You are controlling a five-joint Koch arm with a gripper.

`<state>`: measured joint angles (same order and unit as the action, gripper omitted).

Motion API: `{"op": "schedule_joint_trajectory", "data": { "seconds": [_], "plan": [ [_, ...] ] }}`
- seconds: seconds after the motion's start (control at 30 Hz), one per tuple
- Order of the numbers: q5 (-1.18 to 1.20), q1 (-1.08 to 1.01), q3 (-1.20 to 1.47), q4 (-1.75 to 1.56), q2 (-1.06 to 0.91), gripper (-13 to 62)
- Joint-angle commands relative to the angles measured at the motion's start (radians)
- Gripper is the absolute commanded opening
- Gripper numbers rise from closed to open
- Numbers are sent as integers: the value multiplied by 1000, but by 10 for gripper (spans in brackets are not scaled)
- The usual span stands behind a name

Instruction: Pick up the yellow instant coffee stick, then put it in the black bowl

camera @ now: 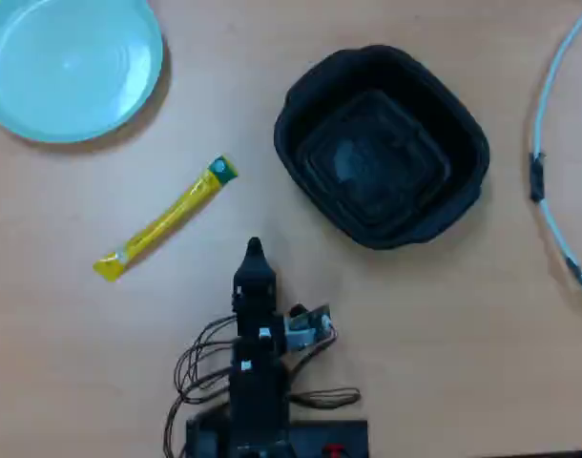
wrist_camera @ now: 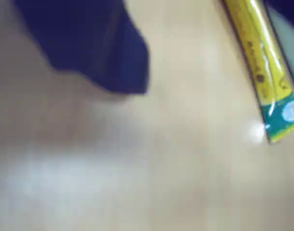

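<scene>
The yellow instant coffee stick [camera: 167,219] lies slanted on the wooden table, its green end [camera: 221,171] up and to the right. In the wrist view it [wrist_camera: 260,62] runs down the right edge, green end lowest. The black bowl [camera: 310,95] stands empty at the upper right of the overhead view. My gripper [camera: 254,250] hovers low over bare table, right of the stick and left of and below the bowl. It touches neither. Its dark jaws [wrist_camera: 127,82] are wide open and hold nothing.
A flat light-blue plate [camera: 72,62] sits at the top left. A pale cable [camera: 549,143] curves along the right edge. The arm's base and loose wires [camera: 205,367] fill the bottom centre.
</scene>
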<state>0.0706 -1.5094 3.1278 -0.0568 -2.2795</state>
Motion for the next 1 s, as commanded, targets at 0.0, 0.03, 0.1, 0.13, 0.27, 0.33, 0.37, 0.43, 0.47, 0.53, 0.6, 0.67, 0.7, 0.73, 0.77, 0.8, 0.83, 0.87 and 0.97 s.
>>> {"op": "schedule_joint_trajectory", "data": {
  "seconds": [0.0,0.03,0.1,0.13,0.27,0.33,0.37,0.43,0.47,0.53,0.6,0.67,0.7,0.73,0.77,0.8,0.83,0.87,0.97],
  "plan": [
    [11,-20,28,147,-91,459],
    [11,-20,28,147,-91,459],
    [11,-20,28,147,-91,459],
    [11,-20,28,147,-91,459],
    [11,-18,28,147,-91,459],
    [9,-18,28,147,-91,459],
    [8,-18,28,147,-91,459],
    [12,-17,28,146,-92,460],
    [11,-17,25,147,-92,461],
    [8,-8,9,149,-94,461],
    [3,9,-25,164,-92,468],
    [-9,43,-60,215,-92,468],
    [-21,57,-87,255,-92,468],
    [-37,66,-118,302,-92,468],
    [-54,72,-152,350,-92,467],
    [-69,75,-183,397,-92,463],
    [-81,75,-210,437,-92,461],
    [-94,75,-236,476,-92,460],
    [-126,77,-322,583,-92,460]
  ]
}}
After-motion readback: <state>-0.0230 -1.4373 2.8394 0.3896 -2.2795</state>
